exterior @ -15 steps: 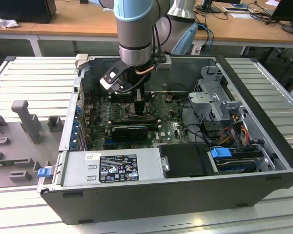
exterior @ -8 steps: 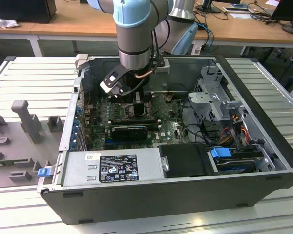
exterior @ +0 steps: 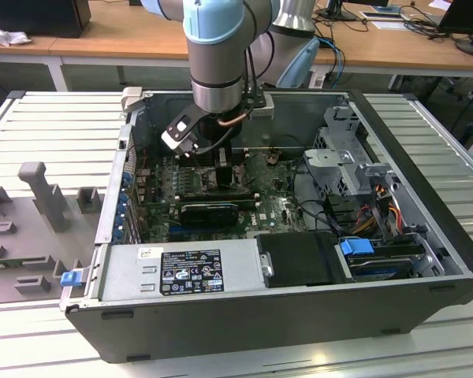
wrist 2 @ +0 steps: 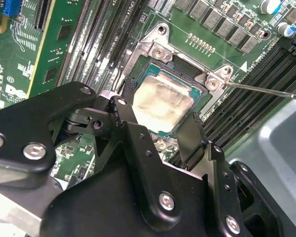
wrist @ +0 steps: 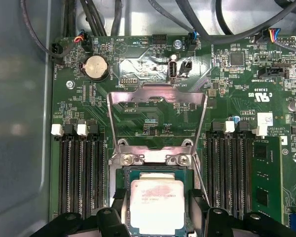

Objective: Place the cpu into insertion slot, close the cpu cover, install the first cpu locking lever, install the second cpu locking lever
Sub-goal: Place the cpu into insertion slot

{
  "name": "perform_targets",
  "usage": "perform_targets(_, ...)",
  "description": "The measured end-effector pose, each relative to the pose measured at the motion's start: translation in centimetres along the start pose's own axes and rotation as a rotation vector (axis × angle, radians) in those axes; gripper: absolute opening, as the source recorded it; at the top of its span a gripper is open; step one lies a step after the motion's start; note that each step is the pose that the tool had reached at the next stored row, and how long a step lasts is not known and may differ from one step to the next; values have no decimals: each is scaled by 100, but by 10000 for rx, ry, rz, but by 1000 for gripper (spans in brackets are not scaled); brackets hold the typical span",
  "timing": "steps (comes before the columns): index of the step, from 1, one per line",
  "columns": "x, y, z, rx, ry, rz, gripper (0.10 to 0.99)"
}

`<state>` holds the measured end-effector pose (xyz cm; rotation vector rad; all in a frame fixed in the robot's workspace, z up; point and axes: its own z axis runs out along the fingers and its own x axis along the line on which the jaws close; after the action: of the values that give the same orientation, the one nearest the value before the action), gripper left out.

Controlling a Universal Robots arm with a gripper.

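My gripper (wrist 2: 157, 114) straddles the chip (wrist 2: 163, 98) in its socket (wrist 2: 185, 64); it is open, not clamping; a skewed lift could drag the chip crooked.

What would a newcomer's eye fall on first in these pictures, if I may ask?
The pale cpu lies in the slot, with the gripper right at it. The cover beside it is swung open. In the exterior view the arm reaches down into an open computer case.
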<state>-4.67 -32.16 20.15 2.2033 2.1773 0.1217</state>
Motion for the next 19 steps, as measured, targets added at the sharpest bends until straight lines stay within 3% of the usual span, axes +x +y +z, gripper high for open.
perform_targets(8,49,-2,13,4,11,-125,608)
perform_targets(15,53,7,-93,2,-206,-141,596)
perform_targets(16,54,9,-102,-1,-269,-147,529)
perform_targets(17,53,9,-105,0,-319,-152,529)
perform_targets(18,44,9,-108,1,-373,-160,404)
perform_targets(19,35,8,-108,2,-383,-158,345)
